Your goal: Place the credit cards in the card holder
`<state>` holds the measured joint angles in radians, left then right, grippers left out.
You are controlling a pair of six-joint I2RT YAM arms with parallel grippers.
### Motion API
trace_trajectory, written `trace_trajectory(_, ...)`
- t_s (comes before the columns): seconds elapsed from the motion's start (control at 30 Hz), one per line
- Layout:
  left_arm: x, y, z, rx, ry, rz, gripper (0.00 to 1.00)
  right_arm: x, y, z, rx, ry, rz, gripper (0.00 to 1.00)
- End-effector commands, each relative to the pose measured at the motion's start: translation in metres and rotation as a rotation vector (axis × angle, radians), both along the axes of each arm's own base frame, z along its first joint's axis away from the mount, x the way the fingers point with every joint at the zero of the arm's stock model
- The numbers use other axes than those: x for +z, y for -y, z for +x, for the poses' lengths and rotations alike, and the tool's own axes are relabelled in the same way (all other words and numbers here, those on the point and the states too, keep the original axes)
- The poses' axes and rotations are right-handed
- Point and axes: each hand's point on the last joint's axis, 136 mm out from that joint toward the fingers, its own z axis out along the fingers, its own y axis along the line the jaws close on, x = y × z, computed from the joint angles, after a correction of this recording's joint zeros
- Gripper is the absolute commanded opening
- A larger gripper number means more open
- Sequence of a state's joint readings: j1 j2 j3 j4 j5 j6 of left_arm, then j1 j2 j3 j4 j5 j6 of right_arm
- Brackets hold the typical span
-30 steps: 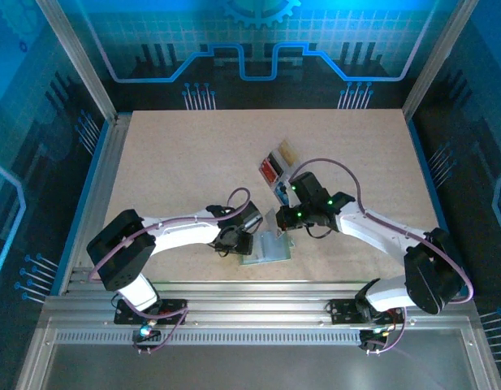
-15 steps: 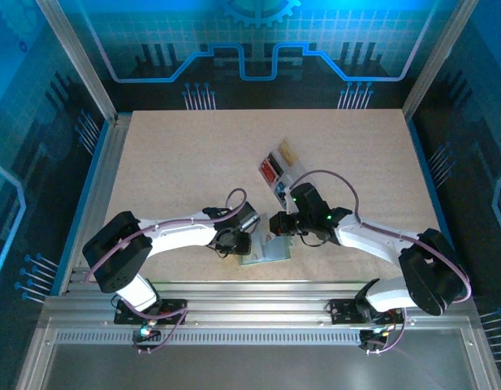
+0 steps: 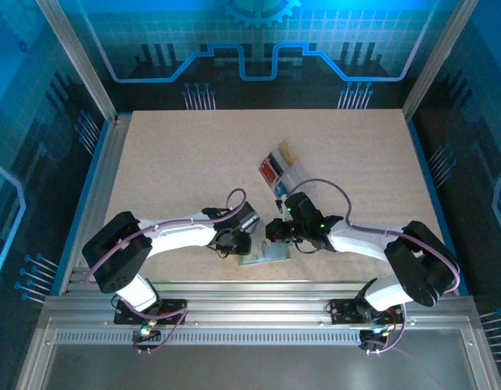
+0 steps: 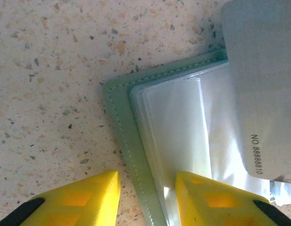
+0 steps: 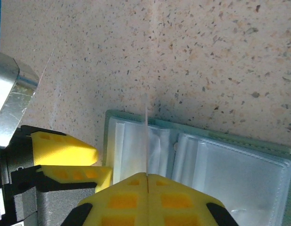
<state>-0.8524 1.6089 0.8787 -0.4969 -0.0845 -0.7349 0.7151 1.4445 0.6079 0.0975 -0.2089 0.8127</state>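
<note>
The right tool (image 5: pixel 147 175) has slid lower-left, clamped on a pale grey credit card (image 4: pixel 263 94) above the open sage-green card holder (image 4: pixel 119 122), lower centre. The left tool (image 4: pixel 147 188) straddles its edge; grip unclear.

One card holder (image 4: pixel 120 120), one held card (image 4: pixel 263 84), one tray (image 3: pixel 287 175), two tools (image 4: pixel 146 186) (image 5: pixel 147 181)

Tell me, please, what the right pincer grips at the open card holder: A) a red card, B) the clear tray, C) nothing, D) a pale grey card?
D: the right pincer is shut on a thin pale grey card, edge-on in its wrist view, above the card holder.
</note>
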Motion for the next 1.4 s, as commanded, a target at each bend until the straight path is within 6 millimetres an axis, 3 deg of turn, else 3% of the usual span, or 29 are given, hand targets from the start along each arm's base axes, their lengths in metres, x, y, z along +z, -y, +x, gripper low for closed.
trace_trajectory(0.0,-0.010,-0.014,-0.013,0.016,-0.056,0.035,0.36,-0.009,-0.001,-0.004,-0.012,0.012,-0.027,0.00)
trace_trajectory(0.53,-0.011,-0.011,-0.015,0.016,-0.068,0.015,0.34,-0.029,0.000,-0.016,-0.064,0.000,-0.026,0.00)
trace_trajectory(0.67,0.005,-0.016,-0.014,0.026,-0.038,0.010,0.36,-0.036,0.004,-0.017,-0.074,-0.007,-0.057,0.00)
trace_trajectory(0.9,0.031,-0.012,-0.006,0.028,0.012,-0.031,0.50,-0.040,0.000,-0.019,-0.051,-0.016,-0.063,0.00)
trace_trajectory(1.17,0.023,0.008,0.009,0.003,-0.001,-0.031,0.59,-0.041,-0.008,-0.021,-0.013,-0.027,-0.044,0.00)
trace_trajectory(1.37,0.009,0.008,0.010,0.005,-0.029,-0.009,0.55,-0.039,-0.009,-0.021,0.000,-0.024,-0.051,0.00)
